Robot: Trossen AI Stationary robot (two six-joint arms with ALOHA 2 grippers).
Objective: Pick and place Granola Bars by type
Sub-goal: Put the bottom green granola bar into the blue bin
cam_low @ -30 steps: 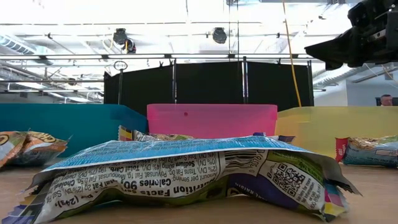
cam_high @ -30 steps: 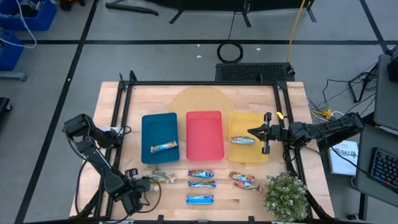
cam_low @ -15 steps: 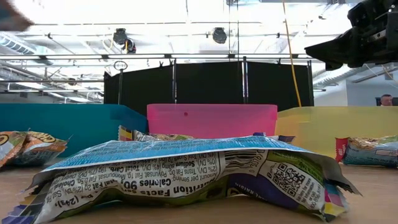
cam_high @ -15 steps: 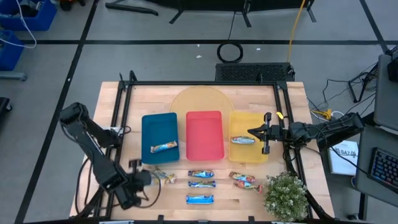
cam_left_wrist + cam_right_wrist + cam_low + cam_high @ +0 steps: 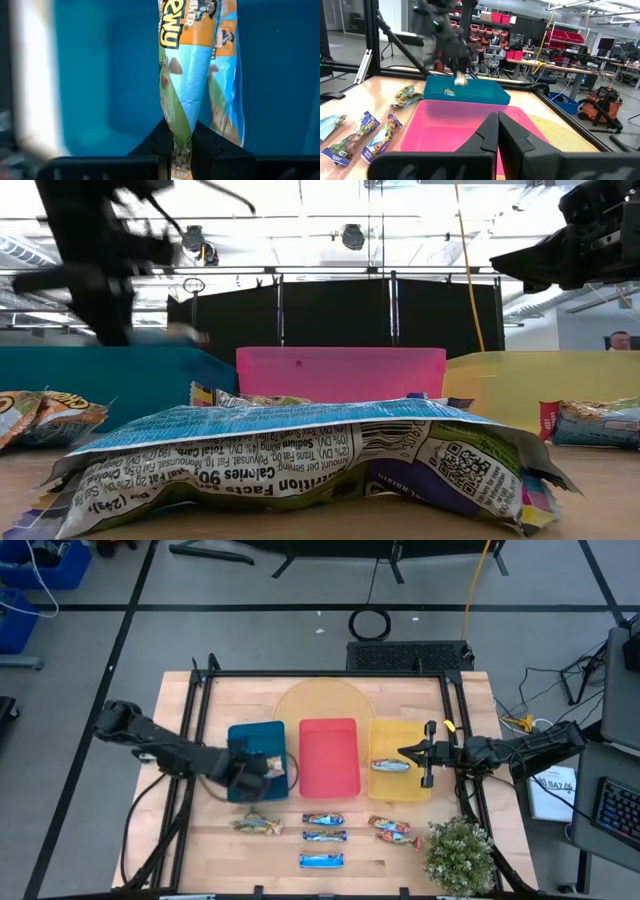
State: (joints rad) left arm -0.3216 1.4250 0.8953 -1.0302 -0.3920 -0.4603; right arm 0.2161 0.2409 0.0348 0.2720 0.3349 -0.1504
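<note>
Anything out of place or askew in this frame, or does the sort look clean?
Nothing stands out. The left gripper holds a granola bar over the blue tray, which already has one bar in it. The yellow tray holds one; the red tray looks empty. Six bars lie loose in front.

Bright, even overhead light from ceiling lamps leaves only soft shadows on the pale wooden desk (image 5: 330, 690). The moving left arm smears with motion blur in the low and right wrist views.
</note>
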